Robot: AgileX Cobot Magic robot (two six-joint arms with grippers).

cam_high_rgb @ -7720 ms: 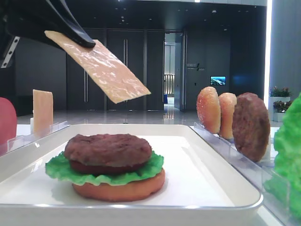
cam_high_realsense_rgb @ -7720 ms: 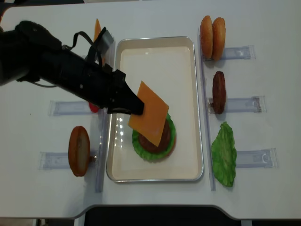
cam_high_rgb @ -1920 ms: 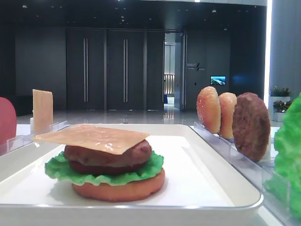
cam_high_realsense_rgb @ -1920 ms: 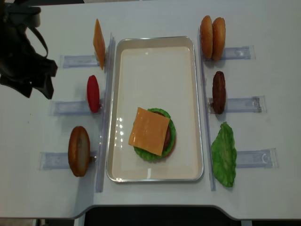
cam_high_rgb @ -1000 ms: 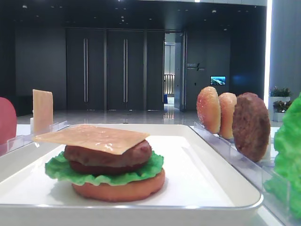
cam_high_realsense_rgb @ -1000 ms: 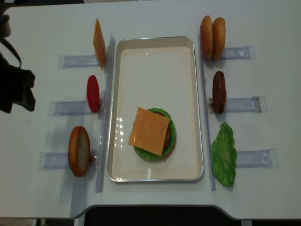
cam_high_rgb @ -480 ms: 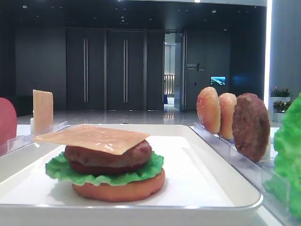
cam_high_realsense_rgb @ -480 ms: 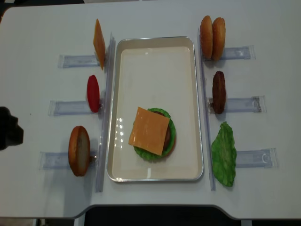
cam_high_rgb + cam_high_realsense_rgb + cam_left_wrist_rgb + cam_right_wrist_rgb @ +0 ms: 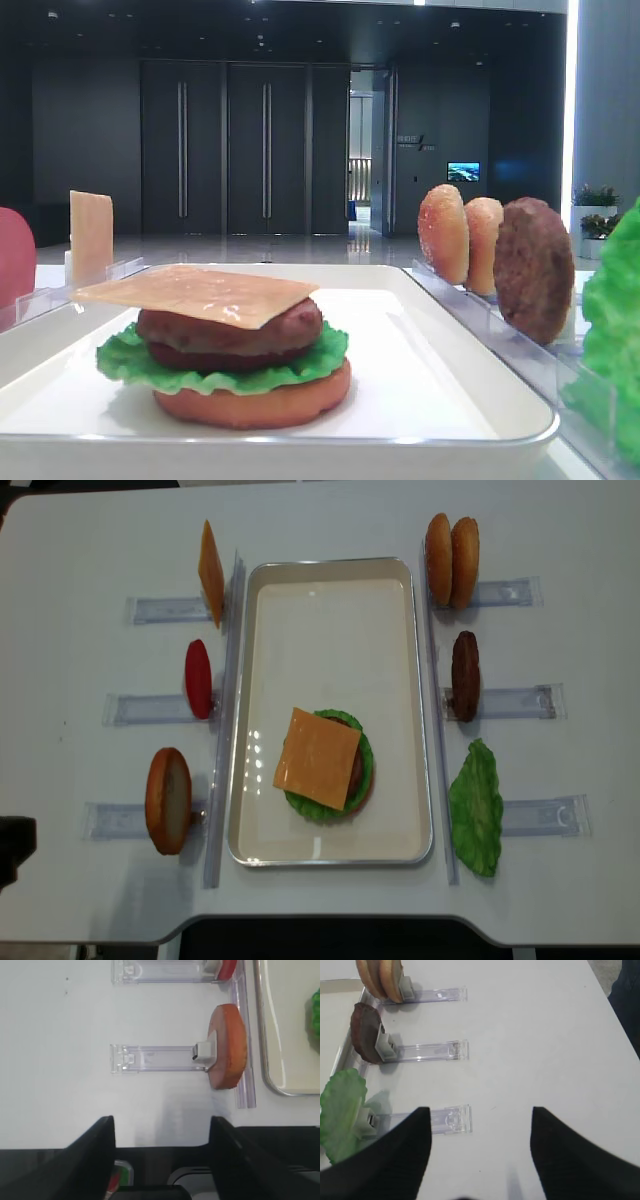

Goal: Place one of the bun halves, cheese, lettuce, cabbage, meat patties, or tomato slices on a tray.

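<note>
The cheese (image 9: 317,758) lies flat on the patty stack in the tray (image 9: 330,590). My left gripper (image 9: 161,1132), spread and empty, should stay high over the tabletop (image 9: 80,680), clear of the racks. Earlier I carried the cheese above the tray; now I've withdrawn.

square cheese (image 9: 317,758) lies flat atop patty (image 9: 229,331) on white tray (image 9: 330,610).

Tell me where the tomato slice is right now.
In the overhead view the tomato slice stands upright left of the tray, between the spare cheese and a bun half.
</note>
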